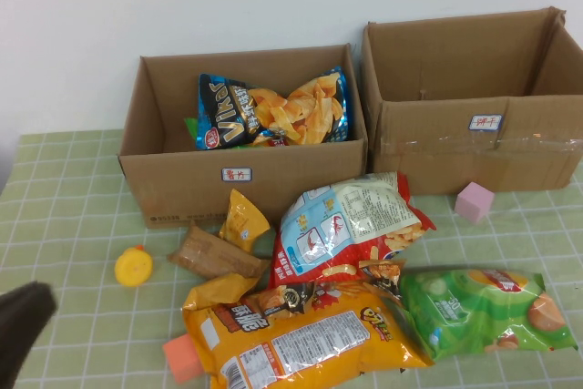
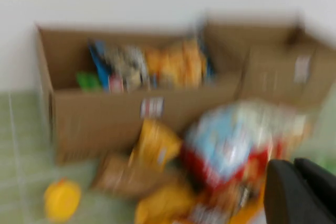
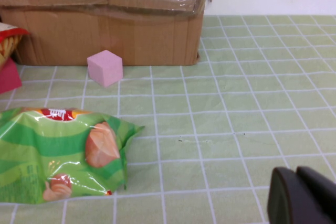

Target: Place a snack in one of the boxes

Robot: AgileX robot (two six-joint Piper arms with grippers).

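1. The snacks lie loose on the worktop (image 1: 73, 189) near its front edge: a yellow chip bag (image 1: 301, 334), a red-and-blue bag (image 1: 346, 225) resting partly on it, and a green bag (image 1: 483, 309) toward the front right corner. Nothing is gripped yet.
2. The left box (image 1: 246, 175) at the back already holds a blue-and-orange bag (image 1: 273, 111); the right box (image 1: 474, 148) shows no contents from above.
3. The left claw (image 1: 23, 330) sits at the front left corner, well apart from the pile; its fingers are pressed together.
4. The right claw (image 3: 302, 195) appears only in its own wrist view, low over bare worktop beyond the green bag (image 3: 58, 156); it is shut too.
5. Likely risk: the bags overlap, so lifting the yellow one could drag the red-and-blue one along or tip it off. Slick puffed film may also slip from a shallow pinch.
6. The small yellow duck (image 1: 134, 266) and orange block (image 1: 185, 359) lie near the left arm's probable path and could be knocked.
7. The high view best shows inside the boxes. The right wrist view shows the pink cube (image 3: 105, 67) standing apart from the right box's wall. The left wrist view is smeared.
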